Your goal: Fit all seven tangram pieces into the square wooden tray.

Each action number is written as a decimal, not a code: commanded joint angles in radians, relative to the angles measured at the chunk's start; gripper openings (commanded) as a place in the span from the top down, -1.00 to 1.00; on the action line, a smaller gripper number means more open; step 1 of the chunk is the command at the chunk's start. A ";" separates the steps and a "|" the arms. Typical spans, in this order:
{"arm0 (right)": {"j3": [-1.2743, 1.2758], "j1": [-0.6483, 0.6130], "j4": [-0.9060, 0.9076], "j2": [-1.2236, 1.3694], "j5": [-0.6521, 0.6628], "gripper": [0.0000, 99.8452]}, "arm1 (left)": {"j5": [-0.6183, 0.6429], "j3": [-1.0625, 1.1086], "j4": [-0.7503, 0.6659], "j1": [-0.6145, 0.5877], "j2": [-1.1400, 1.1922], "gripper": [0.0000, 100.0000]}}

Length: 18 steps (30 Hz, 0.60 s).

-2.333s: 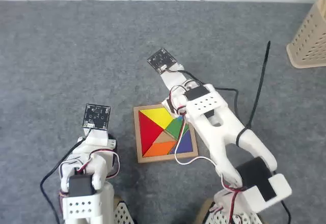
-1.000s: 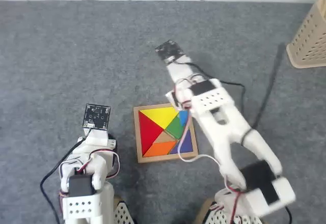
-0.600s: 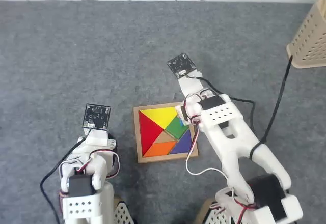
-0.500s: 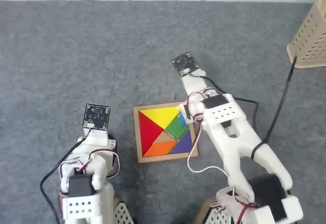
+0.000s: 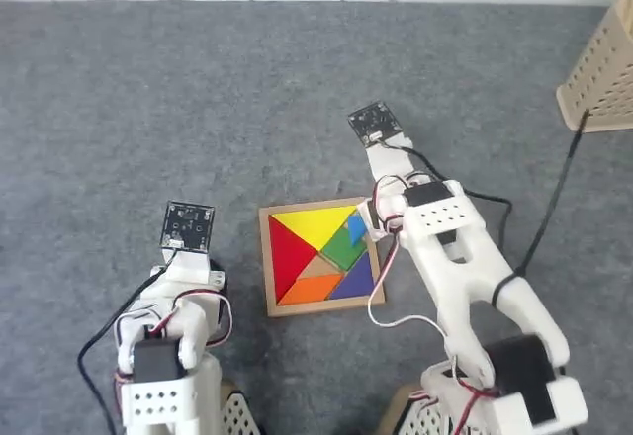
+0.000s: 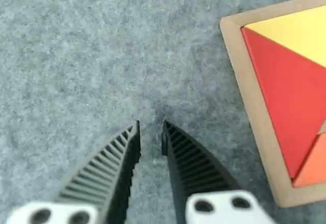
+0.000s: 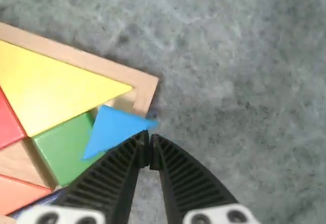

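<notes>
- Grey carpet (image 5: 148,89): tray (image 5: 265,257) lies between the arms, coloured pieces inside.
- Blue triangle (image 7: 114,127): one corner over the tray rim.
- Right gripper (image 7: 148,141): clenched, tips at that corner.
- Left gripper (image 6: 151,130): slightly parted, empty, beside the tray.

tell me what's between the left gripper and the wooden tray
Only bare grey carpet. The left wrist view shows the left gripper over it and the tray apart from it, with nothing lying between.

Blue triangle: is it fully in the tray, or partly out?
Partly out: in the right wrist view, the blue triangle has one tip lying over the tray rim.
</notes>
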 commanded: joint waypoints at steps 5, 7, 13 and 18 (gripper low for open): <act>-0.124 0.016 0.015 0.094 -0.012 0.99 | 0.008 -0.008 0.000 0.002 -0.023 0.86; -0.150 0.016 0.013 0.110 -0.012 0.99 | 0.008 -0.008 0.000 0.002 -0.023 0.86; -0.232 0.012 0.012 0.180 -0.011 0.99 | 0.008 -0.008 0.000 0.002 -0.023 0.86; -0.272 -0.004 0.016 0.232 -0.009 0.99 | 0.008 -0.008 0.000 0.002 -0.023 0.86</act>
